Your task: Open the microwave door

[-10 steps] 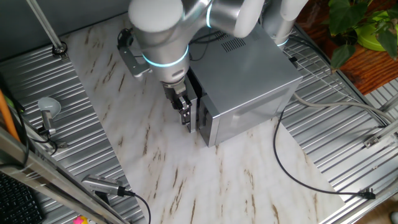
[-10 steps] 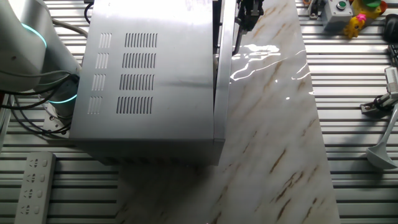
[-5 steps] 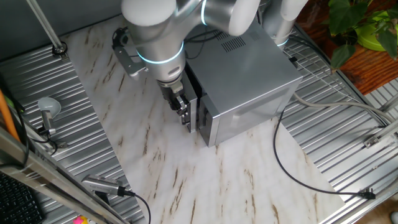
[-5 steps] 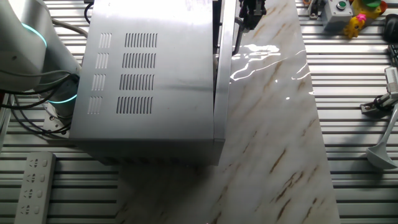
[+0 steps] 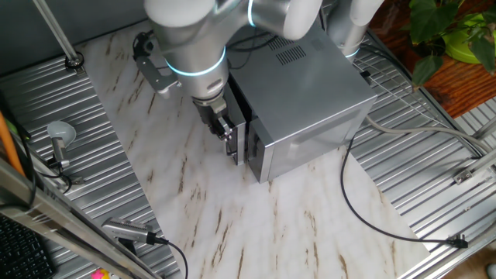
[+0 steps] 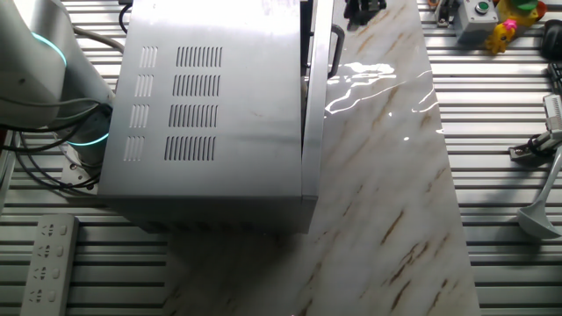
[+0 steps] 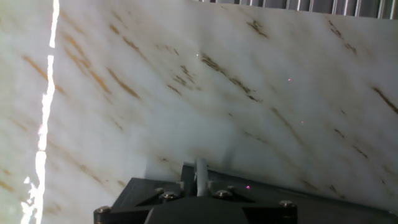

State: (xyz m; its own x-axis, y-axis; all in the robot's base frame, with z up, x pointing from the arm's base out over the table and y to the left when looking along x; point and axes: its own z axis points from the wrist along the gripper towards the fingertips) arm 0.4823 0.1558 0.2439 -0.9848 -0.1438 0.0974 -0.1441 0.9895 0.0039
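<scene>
The microwave [image 5: 310,93] is a silver box on the marble table; its vented top fills the left of the other fixed view [image 6: 219,105]. The microwave door [image 5: 241,116] is dark and faces left. In the other fixed view it shows edge-on [image 6: 314,114], slightly ajar at the handle end, with a thin dark gap. The silver bar handle [image 6: 336,48] stands free. My gripper [image 5: 227,138] hangs just beside the door's handle end, and sits above the handle at the frame's top edge [image 6: 362,7]. In the hand view its fingers [image 7: 200,174] stand together over bare marble, holding nothing.
A ladle [image 5: 58,136] lies on the slatted metal to the left. A black cable [image 5: 364,217] curves over the table in front of the microwave. A power strip [image 6: 48,263] lies behind the microwave. A button box [image 6: 474,16] and a toy sit at the far corner.
My gripper has drawn away from the handle, up and left in one fixed view, toward the top edge in the other. The handle now stands clear. The door has not visibly moved.
</scene>
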